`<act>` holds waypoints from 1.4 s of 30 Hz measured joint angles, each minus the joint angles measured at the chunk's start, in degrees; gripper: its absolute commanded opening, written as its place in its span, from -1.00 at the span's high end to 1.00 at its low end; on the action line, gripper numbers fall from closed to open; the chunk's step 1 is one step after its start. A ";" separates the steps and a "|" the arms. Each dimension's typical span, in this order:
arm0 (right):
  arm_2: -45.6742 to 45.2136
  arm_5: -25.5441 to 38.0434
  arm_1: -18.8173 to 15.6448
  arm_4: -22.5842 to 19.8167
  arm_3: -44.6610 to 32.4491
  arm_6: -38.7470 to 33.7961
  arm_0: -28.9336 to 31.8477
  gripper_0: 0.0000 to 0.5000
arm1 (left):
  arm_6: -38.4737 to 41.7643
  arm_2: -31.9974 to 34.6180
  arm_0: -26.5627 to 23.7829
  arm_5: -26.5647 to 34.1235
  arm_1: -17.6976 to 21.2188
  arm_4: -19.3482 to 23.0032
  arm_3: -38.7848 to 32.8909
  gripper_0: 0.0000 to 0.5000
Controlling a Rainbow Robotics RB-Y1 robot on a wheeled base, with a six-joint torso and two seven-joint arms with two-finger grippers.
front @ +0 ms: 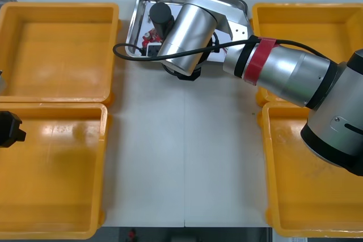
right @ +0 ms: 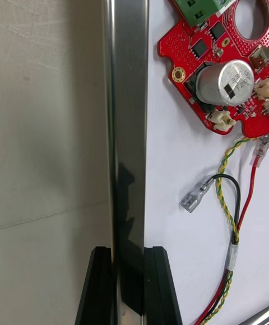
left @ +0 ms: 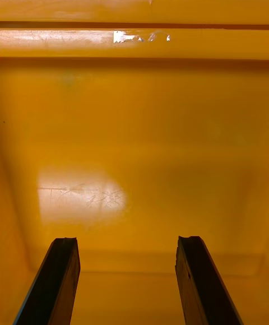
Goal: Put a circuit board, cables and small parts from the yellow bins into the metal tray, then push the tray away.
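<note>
The metal tray lies at the table's far middle, white inside. My right arm reaches across it, and in the right wrist view my right gripper is shut on the tray's shiny near rim, one finger on each side. Inside the tray lie a round red circuit board, also seen beside the wrist, and a red and yellow cable with a black wire ending in a small metal terminal. My left gripper is open over the bare floor of a left yellow bin.
Two yellow bins flank the left side and two more the right; all look bare. My left gripper sits at the view's left edge. Bare table lies between the bins.
</note>
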 measured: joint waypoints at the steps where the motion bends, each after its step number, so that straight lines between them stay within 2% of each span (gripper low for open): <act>1: 0.00 -0.28 0.00 0.01 0.00 0.01 0.00 1.00 | 0.00 0.00 0.00 0.00 0.00 0.00 0.00 -1.00; 8: 0.00 -2.47 0.01 0.36 0.46 5.52 -0.04 1.00 | 0.00 0.00 0.00 0.00 0.00 0.00 0.00 -1.00; 21: 0.00 -4.75 0.08 1.97 3.41 5.53 -0.18 1.00 | 0.00 0.00 0.00 0.00 0.00 0.00 0.00 -1.00; 22: 0.00 -4.78 0.08 2.07 3.54 5.53 -0.18 0.24 | 0.00 0.00 0.00 0.00 0.00 0.00 0.00 -1.00; 23: 0.00 -4.78 0.08 2.28 3.61 5.53 -0.19 -0.35 | 0.00 0.00 0.00 0.00 0.00 0.00 0.00 -1.00; 24: 0.00 -4.78 0.08 2.49 3.64 5.53 -0.19 -0.55 | 0.00 0.00 0.00 0.00 0.00 0.00 0.00 -1.00; 25: 0.00 -4.78 0.08 2.58 3.65 5.53 -0.19 -0.86 | 0.00 0.00 0.00 0.00 0.00 0.00 0.00 -1.00; 26: 0.00 -4.79 0.08 2.61 3.66 5.53 -0.22 -1.00 | 0.00 0.00 0.00 0.00 0.00 0.00 0.00 -1.00; 35: -0.20 -4.32 0.09 2.83 3.53 5.53 -0.66 -1.00 | 0.00 0.00 0.00 0.00 0.00 0.00 0.00 -1.00; 42: -2.51 5.42 0.10 2.88 -1.80 5.53 -0.51 -1.00 | 0.00 0.00 0.00 0.00 0.00 0.00 -0.01 -1.00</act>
